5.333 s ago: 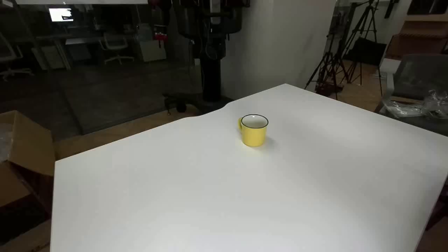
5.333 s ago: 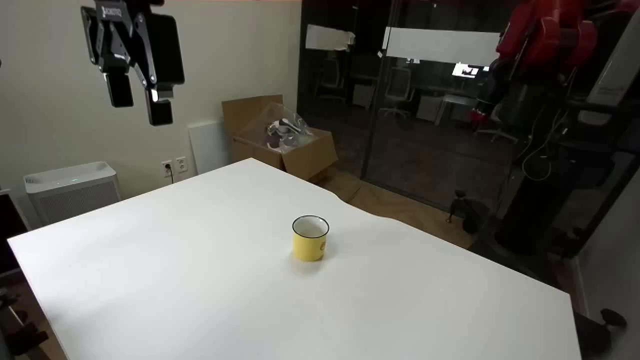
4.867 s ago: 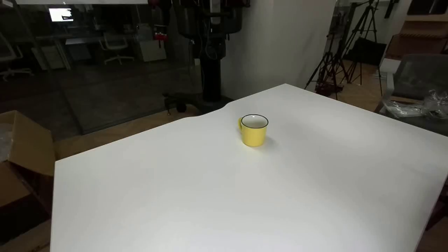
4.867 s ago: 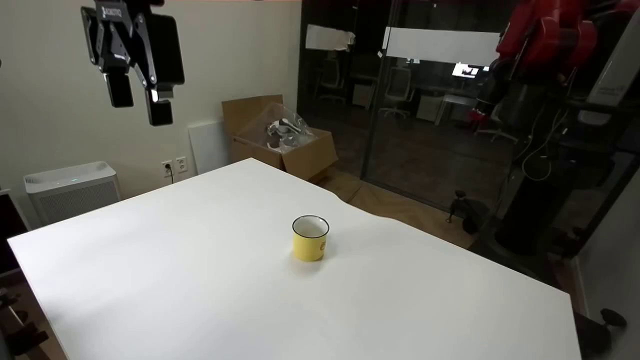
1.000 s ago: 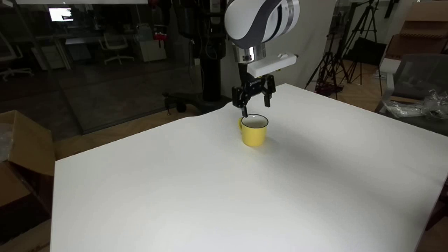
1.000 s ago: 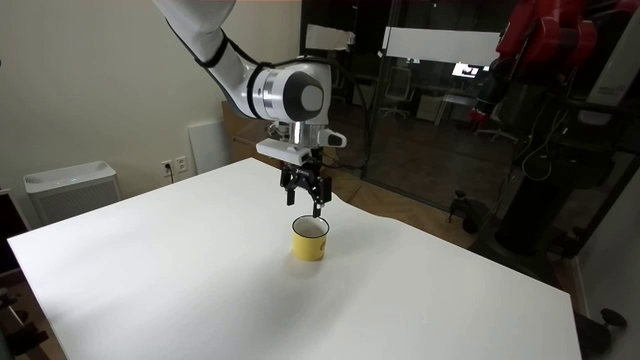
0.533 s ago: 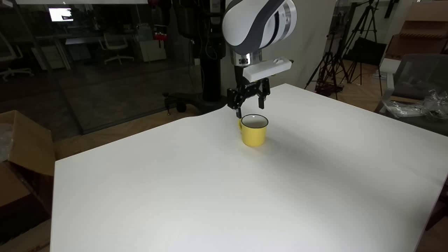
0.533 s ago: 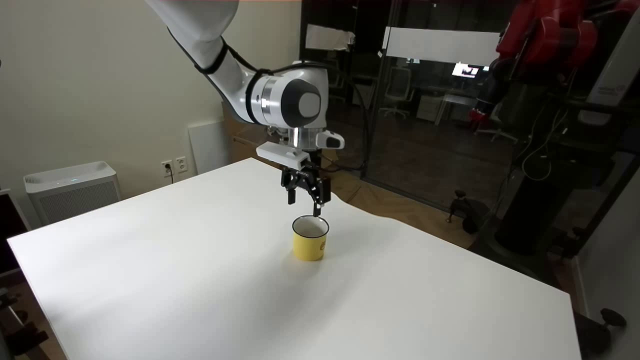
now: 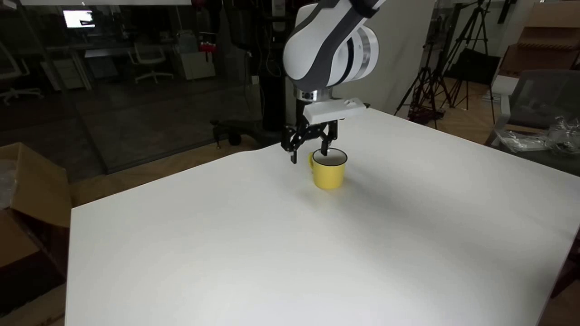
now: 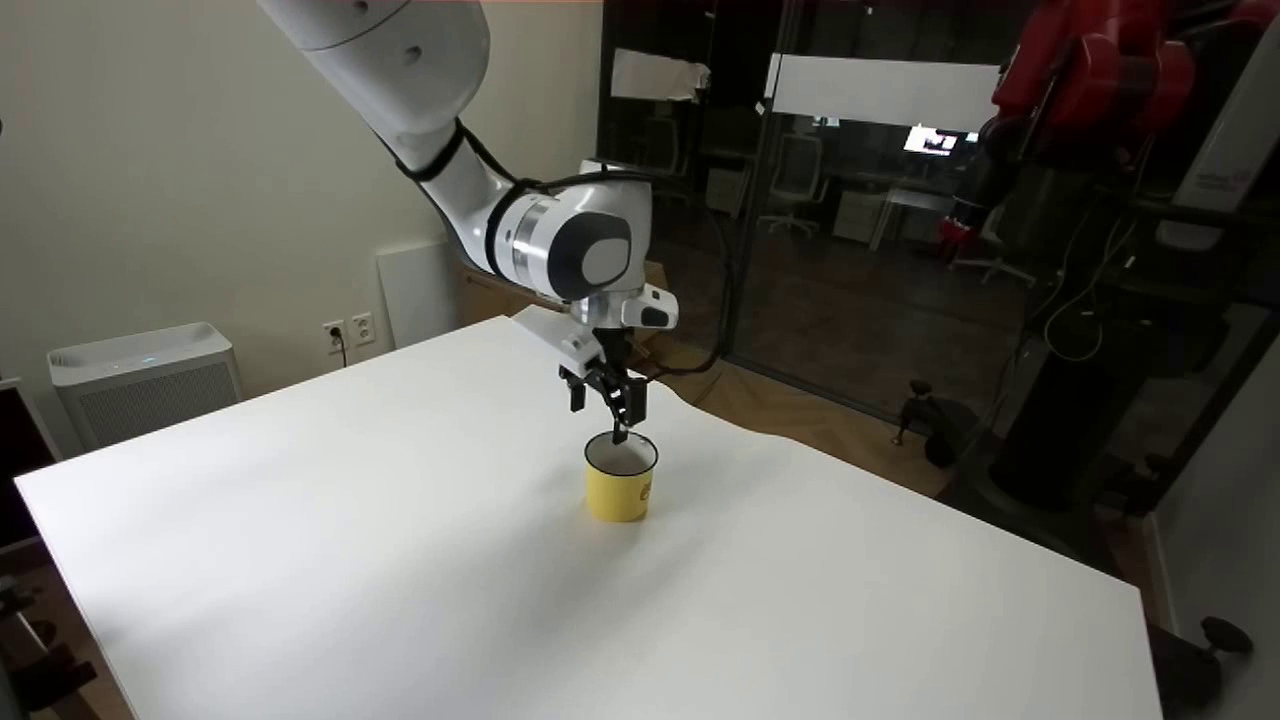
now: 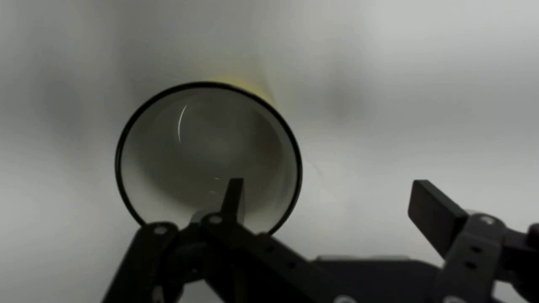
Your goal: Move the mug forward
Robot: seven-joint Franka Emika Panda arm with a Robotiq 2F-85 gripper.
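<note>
Squat yellow cylindrical mug (image 9: pixel 329 177), thin black rim and pale interior: upright on the broad white table (image 9: pixel 217 253), inward of its wavy edge; a yellow loop handle (image 9: pixel 310 159) shows in an exterior view (a small brownish mark (image 10: pixel 645 492) on the mug's side is too fine to read)
Black two-fingered mechanical hand (image 11: pixel 326 185): spread, its fingers (image 11: pixel 438 214) well apart and pointing down
Wrist view: one finger over the mug's opening, the other outside the rim, above the table
Fingertip over the opening: cannot tell whether it dips below the rim or touches the mug
White-and-grey jointed arm (image 10: pixel 465 190): bent above the table in both exterior views, with a slim white bar-shaped casing (image 9: pixel 334 111) just above the hand
Beyond the table: open brown cardboard box (image 9: pixel 43 185), white boxy appliance (image 10: pixel 150 390) with a grille beside a pale wall (image 10: pixel 180 180), red robot arm (image 10: pixel 1090 70), dark mesh-backed chair (image 9: pixel 546 97)
</note>
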